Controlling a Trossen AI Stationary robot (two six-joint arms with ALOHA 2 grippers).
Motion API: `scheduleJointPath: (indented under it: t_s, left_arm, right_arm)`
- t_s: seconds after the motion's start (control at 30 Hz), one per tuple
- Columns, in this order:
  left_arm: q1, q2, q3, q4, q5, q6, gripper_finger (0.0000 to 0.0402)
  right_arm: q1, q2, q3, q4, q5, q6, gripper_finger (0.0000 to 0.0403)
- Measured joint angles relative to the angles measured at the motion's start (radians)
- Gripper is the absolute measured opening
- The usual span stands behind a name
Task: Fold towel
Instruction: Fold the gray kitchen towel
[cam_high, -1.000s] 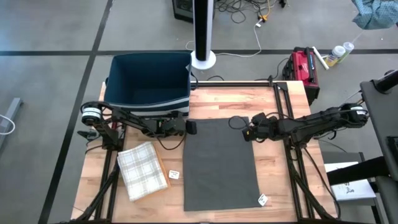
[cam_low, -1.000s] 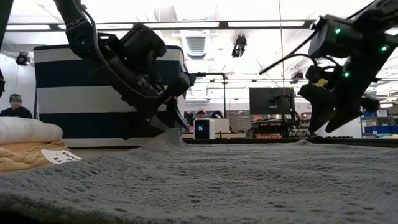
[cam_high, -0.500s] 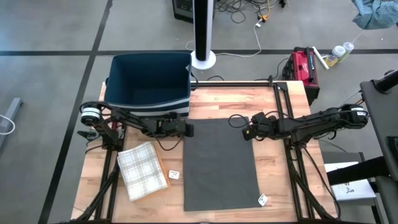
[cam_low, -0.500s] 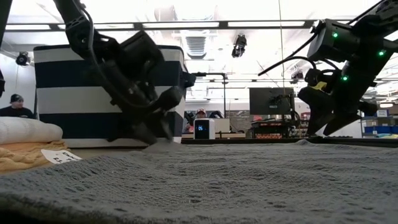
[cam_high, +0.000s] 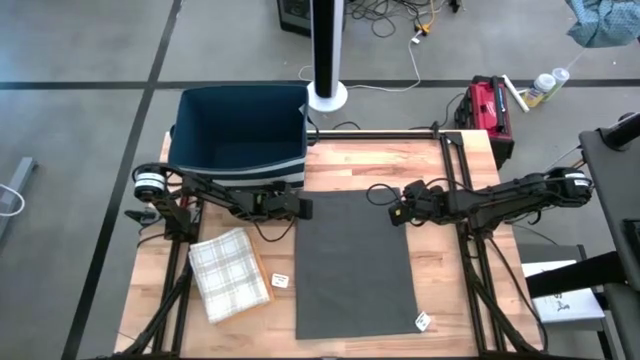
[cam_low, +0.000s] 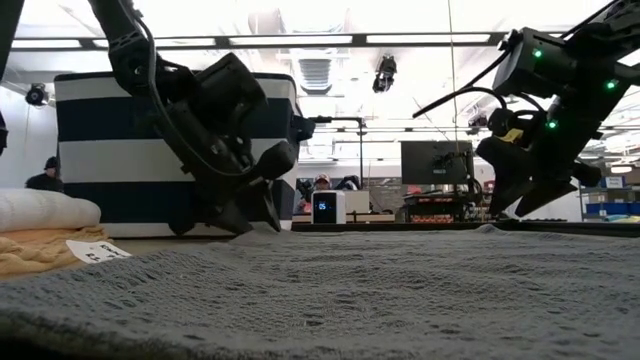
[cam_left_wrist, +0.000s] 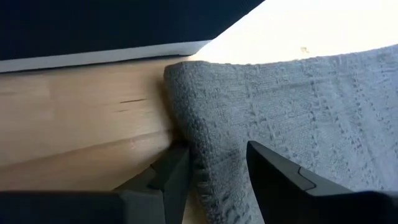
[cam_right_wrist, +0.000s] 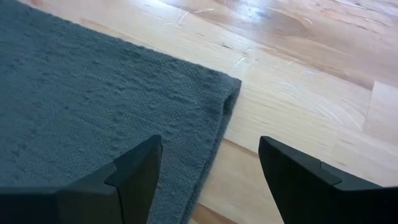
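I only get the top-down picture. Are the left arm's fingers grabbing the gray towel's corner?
Observer: In the left wrist view, the left gripper has the gray towel edge between its fingers, lying loose there.
Operator: What about the other arm?
Observer: The right gripper is partly open, one finger over the towel and one over bare table.
Operator: Is that corner flat?
Observer: Its edge curls up slightly near the corner.
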Motion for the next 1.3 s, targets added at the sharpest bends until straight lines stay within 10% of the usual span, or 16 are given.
scheduleJointPath:
  t_s: [0.7, 1.3]
  left_arm:
    - [0.024, -0.001, -0.006, 0.066, 0.009, 0.028, 0.0151]
    - [0.017, -0.001, -0.005, 0.114, -0.051, 0.070, 0.0134]
  right_arm:
    - [0.000, 0.001, -0.001, 0.006, -0.007, -0.013, 0.0261]
    - [-0.291, 0.019, -0.084, 0.247, -0.225, -0.128, 0.0263]
